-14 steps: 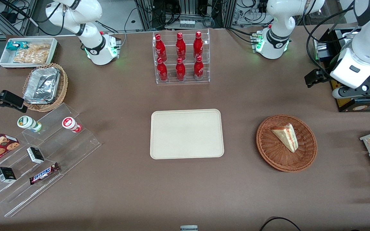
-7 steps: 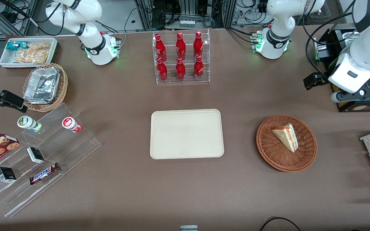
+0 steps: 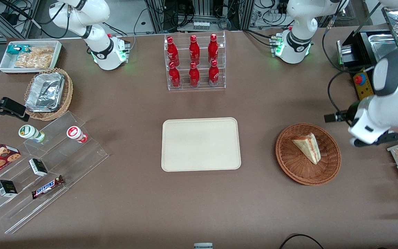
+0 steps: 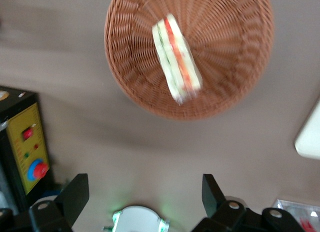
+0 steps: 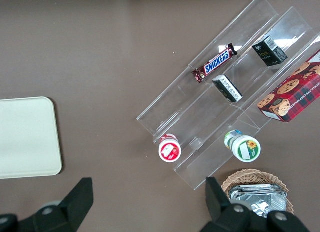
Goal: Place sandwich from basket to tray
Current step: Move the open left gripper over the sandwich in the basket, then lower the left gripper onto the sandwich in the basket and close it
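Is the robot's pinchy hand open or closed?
Open. The left gripper hovers beside the round brown wicker basket, its fingers spread wide, holding nothing.

Woven wicker basket (image 3: 330, 169) (rough, reddish-brown), smooth matt tray (image 3: 200, 144), matt brown table covering (image 3: 133, 200)

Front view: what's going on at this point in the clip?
The left arm's hand hangs open above the table beside the basket, toward the working arm's end, and holds nothing. The sandwich lies in the basket, untouched. The tray at mid-table has nothing on it, so the transfer is not yet begun.
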